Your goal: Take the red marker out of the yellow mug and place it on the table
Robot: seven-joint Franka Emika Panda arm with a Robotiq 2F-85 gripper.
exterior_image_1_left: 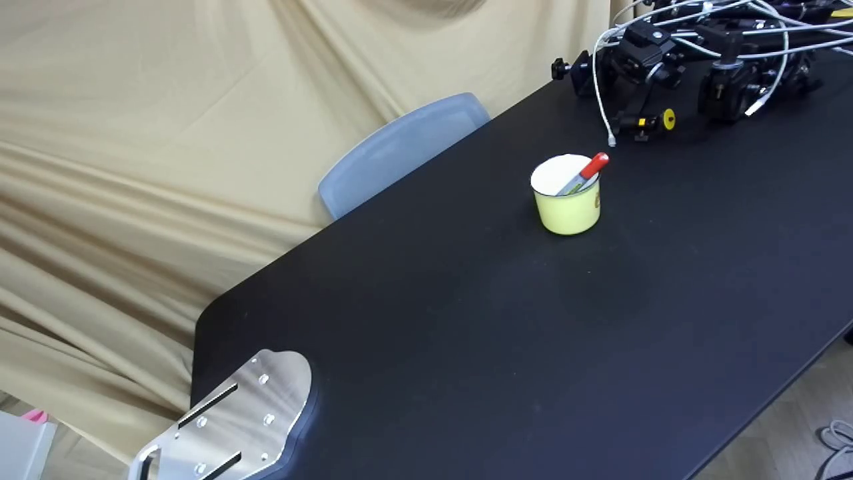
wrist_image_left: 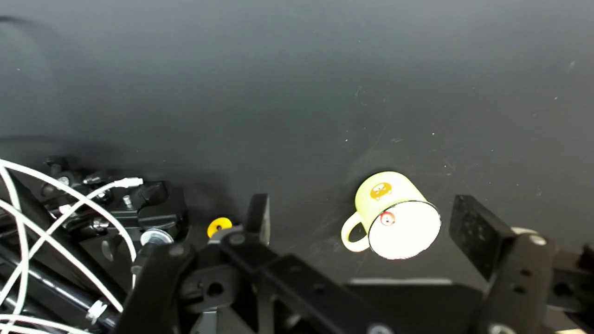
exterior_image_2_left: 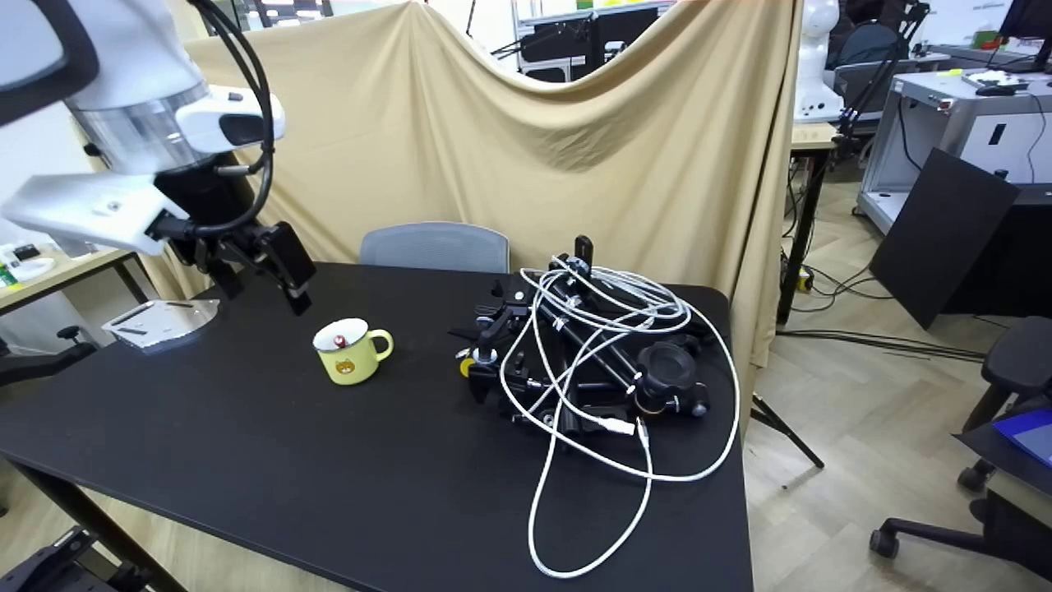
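The yellow mug [exterior_image_1_left: 566,215] stands upright on the black table [exterior_image_1_left: 433,333]; it also shows in an exterior view [exterior_image_2_left: 348,363] and the wrist view [wrist_image_left: 394,188]. The red marker [exterior_image_1_left: 595,165] leans inside the mug, its red end sticking out over the rim. That red end also shows in an exterior view [exterior_image_2_left: 339,340], and end-on in the wrist view [wrist_image_left: 387,218]. The marker's lower part is hidden in the mug. My gripper [exterior_image_2_left: 263,292] is open and empty, above the table and up to the mug's left there. In the wrist view, the mug appears between the open fingers [wrist_image_left: 360,211].
Black stands with looped white cables [exterior_image_2_left: 592,353] lie on the table on the mug's handle side; they also show in the wrist view [wrist_image_left: 69,222]. A metal plate [exterior_image_1_left: 246,413] sits at a table end. A grey chair [exterior_image_2_left: 436,247] and beige cloth [exterior_image_2_left: 559,164] stand behind.
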